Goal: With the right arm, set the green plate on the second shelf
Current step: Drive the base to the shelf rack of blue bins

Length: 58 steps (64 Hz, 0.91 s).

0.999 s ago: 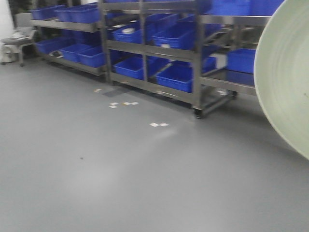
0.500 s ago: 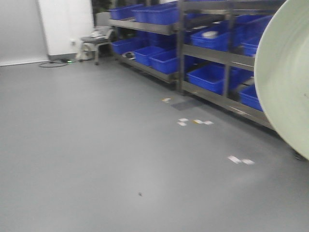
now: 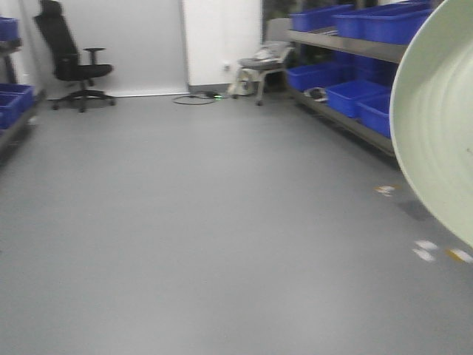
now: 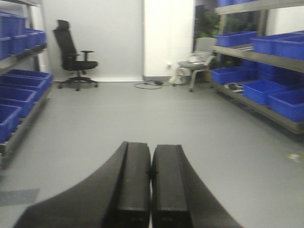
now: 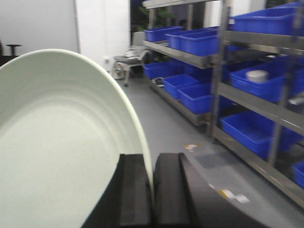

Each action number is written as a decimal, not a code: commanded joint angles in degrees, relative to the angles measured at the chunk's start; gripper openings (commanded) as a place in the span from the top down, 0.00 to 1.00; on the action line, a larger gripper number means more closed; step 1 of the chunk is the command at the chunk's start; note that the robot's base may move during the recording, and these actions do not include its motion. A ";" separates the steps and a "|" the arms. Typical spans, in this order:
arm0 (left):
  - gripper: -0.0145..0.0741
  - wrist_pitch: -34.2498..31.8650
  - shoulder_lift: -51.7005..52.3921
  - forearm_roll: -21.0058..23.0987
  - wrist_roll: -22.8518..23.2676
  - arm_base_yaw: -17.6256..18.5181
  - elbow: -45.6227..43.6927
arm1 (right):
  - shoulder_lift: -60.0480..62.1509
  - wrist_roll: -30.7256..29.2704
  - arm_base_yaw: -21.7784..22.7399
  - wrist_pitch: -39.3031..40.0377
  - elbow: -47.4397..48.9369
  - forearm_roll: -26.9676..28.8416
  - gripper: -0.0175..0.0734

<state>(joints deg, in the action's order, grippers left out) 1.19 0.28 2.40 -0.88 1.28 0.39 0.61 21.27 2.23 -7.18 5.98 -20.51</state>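
Shelves (image 3: 347, 44) swing off to the right of the right hand (image 5: 153, 190), so placing isn't close. It's clamped on the green plate (image 5: 61, 142) rim.

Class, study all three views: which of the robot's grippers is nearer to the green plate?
Right. The right gripper is clamped on the green plate at its rim, touching it. The left gripper is shut on nothing, with no plate in its wrist view.

Shows the left pincer (image 4: 151, 156) low in frame, black fingers pressed together with nothing between them. Looks across grey floor (image 4: 142, 118) toward a black office chair (image 4: 73, 54), flanked by shelving with blue bins (image 4: 280, 102) on both sides.
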 commanded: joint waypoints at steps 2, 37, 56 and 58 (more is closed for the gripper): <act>0.69 -4.80 1.04 0.32 0.08 0.37 2.40 | 0.90 0.39 0.21 6.20 1.86 -0.65 0.75; 0.69 -4.80 1.04 0.32 0.08 0.37 2.40 | 0.90 0.39 0.21 5.32 1.86 -0.65 0.75; 0.69 -4.80 1.04 0.32 0.08 0.37 2.40 | 0.90 0.39 0.15 5.03 1.86 -0.65 0.75; 0.69 -4.80 1.04 0.32 0.08 0.37 2.40 | 0.90 0.39 0.15 5.03 1.86 -0.65 0.75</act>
<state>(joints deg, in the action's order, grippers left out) 1.19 0.28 2.40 -0.88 1.28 0.39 0.61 21.27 2.23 -7.88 5.98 -20.51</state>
